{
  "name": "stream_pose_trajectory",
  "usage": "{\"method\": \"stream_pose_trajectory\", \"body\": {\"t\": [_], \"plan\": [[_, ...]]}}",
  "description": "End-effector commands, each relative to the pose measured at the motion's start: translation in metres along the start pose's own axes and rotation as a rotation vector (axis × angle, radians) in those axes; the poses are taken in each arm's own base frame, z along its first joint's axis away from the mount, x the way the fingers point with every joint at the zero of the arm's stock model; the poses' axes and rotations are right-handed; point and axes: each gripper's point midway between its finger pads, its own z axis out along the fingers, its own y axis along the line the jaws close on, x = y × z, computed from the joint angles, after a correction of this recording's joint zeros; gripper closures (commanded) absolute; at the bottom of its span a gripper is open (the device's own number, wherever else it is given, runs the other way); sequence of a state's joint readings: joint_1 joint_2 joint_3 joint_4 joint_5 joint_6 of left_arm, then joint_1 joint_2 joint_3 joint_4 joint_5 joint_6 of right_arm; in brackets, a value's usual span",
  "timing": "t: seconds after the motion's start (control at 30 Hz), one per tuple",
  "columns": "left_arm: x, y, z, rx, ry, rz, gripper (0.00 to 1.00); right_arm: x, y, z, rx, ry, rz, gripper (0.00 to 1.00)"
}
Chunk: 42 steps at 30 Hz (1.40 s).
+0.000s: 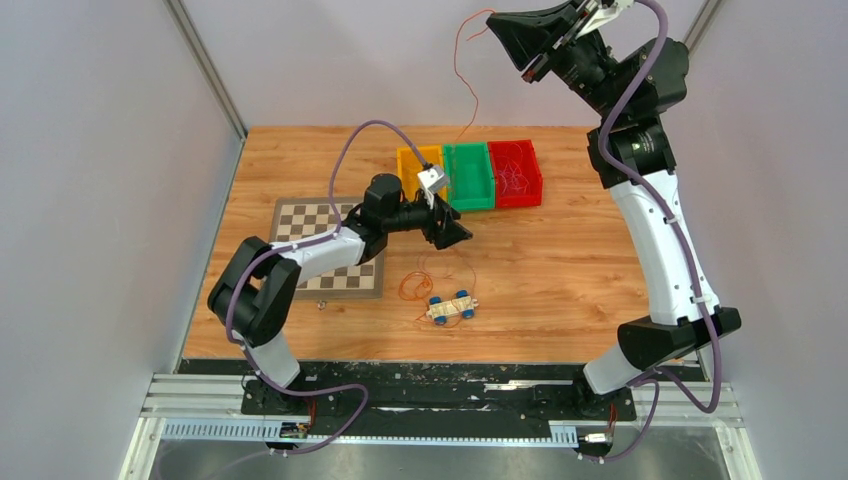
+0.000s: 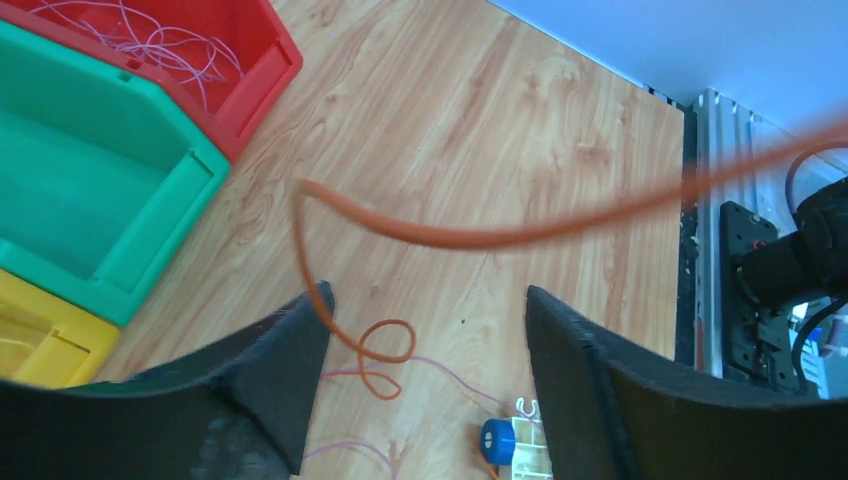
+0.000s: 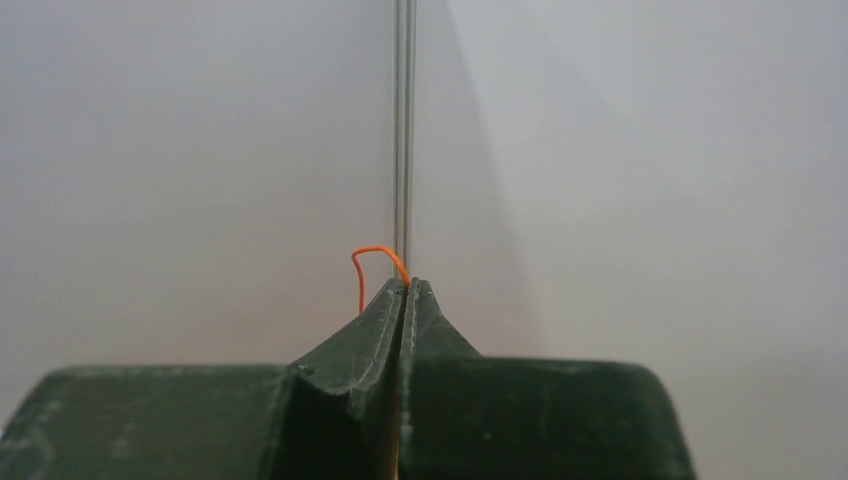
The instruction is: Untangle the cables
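Robot lab cell: grey panel walls (image 1: pixel 100 200), aluminium rails (image 1: pixel 190 398), wooden tabletop (image 1: pixel 560 270).

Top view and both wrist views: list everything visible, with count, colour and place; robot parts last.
orange cable: at least one, orange, hanging from right gripper; loops on table
pale cables: several, pinkish, in red bin
bins: three, yellow, green, red, table's far edge
chessboard mat: one, brown-white, under left arm
wheeled block: one, pale with blue wheels, beside the loops
table: one, wood
left gripper: one, black, open, over the table
right gripper: one, dark, shut on orange cable, raised
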<state>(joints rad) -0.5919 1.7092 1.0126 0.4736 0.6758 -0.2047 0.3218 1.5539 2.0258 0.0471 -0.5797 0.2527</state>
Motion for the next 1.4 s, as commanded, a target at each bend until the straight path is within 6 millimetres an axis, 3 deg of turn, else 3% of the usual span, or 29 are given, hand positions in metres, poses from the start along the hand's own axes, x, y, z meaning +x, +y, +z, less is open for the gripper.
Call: {"method": "stream_pose_trajectory", "body": {"t": [0.0,0.03,0.07,0.2,0.27,0.37,0.4,0.47,0.57,0.6,0.63,0.7,0.77,0.8,0.83,0.87,0.9,0.93,1.0,1.03,1.07,1.1,1.13,1.2,1.23,1.27,1.3,1.33,1.37], "plan": [[-0.030,0.012,0.006,-0.040,-0.084,0.027,0.28,-0.023,0.004,-0.004,0.013,-0.048,-0.024,1.00],[-0.033,0.012,0.009,-0.032,-0.091,0.033,0.34,-0.024,0.004,-0.005,0.015,-0.049,-0.027,1.00],[-0.035,0.011,0.009,-0.027,-0.096,0.033,0.48,-0.024,0.004,-0.005,0.014,-0.049,-0.028,1.00],[-0.051,0.001,0.008,0.012,-0.126,0.043,0.87,-0.019,-0.002,-0.009,0.055,-0.041,-0.034,1.00],[-0.058,-0.009,0.004,0.033,-0.134,0.045,0.97,-0.018,-0.006,-0.011,0.074,-0.040,-0.036,1.00],[-0.078,-0.038,-0.010,0.115,-0.136,0.012,1.00,-0.013,-0.012,-0.014,0.103,-0.033,-0.052,1.00],[-0.093,-0.049,-0.013,0.156,-0.147,0.007,1.00,-0.008,-0.016,-0.015,0.117,-0.024,-0.061,1.00],[-0.117,-0.093,-0.029,0.344,-0.117,-0.043,1.00,0.007,-0.029,-0.018,0.161,0.001,-0.078,1.00],[-0.153,-0.131,-0.052,0.511,-0.113,-0.191,1.00,0.035,-0.050,-0.022,0.203,0.053,-0.052,1.00],[-0.171,-0.138,-0.063,0.562,-0.149,-0.140,1.00,0.045,-0.055,-0.024,0.212,0.073,-0.041,1.00],[-0.178,-0.142,-0.070,0.578,-0.142,-0.207,1.00,0.061,-0.059,-0.027,0.224,0.102,-0.028,1.00],[-0.191,-0.131,-0.079,0.551,-0.152,-0.277,1.00,0.081,-0.061,-0.033,0.221,0.143,-0.020,1.00],[-0.165,-0.098,-0.073,0.456,-0.102,-0.415,1.00,0.113,-0.063,-0.045,0.227,0.207,0.000,1.00],[-0.116,-0.073,-0.063,0.366,0.004,-0.585,1.00,0.127,-0.062,-0.051,0.224,0.237,0.009,1.00],[-0.081,-0.056,-0.057,0.301,0.050,-0.547,1.00,0.140,-0.061,-0.056,0.219,0.262,0.015,1.00],[-0.015,-0.040,-0.056,0.165,0.206,-0.732,1.00,0.153,-0.061,-0.063,0.224,0.288,0.031,1.00],[0.014,-0.036,-0.058,0.150,0.261,-0.680,1.00,0.161,-0.058,-0.067,0.218,0.308,0.041,1.00],[0.055,-0.041,-0.065,0.121,0.382,-0.782,1.00,0.171,-0.055,-0.073,0.213,0.330,0.053,1.00],[0.083,-0.056,-0.074,0.139,0.517,-0.797,1.00,0.181,-0.049,-0.083,0.214,0.360,0.068,1.00],[0.072,-0.064,-0.070,0.195,0.531,-0.719,1.00,0.183,-0.046,-0.088,0.211,0.369,0.067,1.00],[0.067,-0.084,-0.079,0.284,0.575,-0.763,1.00,0.181,-0.044,-0.092,0.212,0.372,0.061,1.00],[0.037,-0.097,-0.077,0.369,0.541,-0.731,1.00,0.180,-0.043,-0.094,0.212,0.376,0.052,1.00],[0.003,-0.120,-0.086,0.503,0.495,-0.737,1.00,0.181,-0.041,-0.097,0.214,0.394,0.053,1.00],[-0.070,-0.147,-0.101,0.638,0.365,-0.576,1.00,0.179,-0.041,-0.101,0.220,0.409,0.032,1.00],[-0.089,-0.153,-0.106,0.652,0.326,-0.527,1.00,0.179,-0.040,-0.104,0.224,0.415,0.024,1.00],[-0.123,-0.164,-0.115,0.662,0.236,-0.413,1.00,0.180,-0.039,-0.106,0.226,0.422,0.019,1.00],[-0.143,-0.160,-0.115,0.658,0.128,-0.273,1.00,0.182,-0.038,-0.109,0.223,0.431,0.015,1.00],[-0.156,-0.169,-0.123,0.653,0.135,-0.383,1.00,0.188,-0.036,-0.113,0.222,0.444,0.020,1.00],[-0.166,-0.167,-0.124,0.660,0.059,-0.310,1.00,0.195,-0.035,-0.118,0.222,0.459,0.029,1.00]]}}
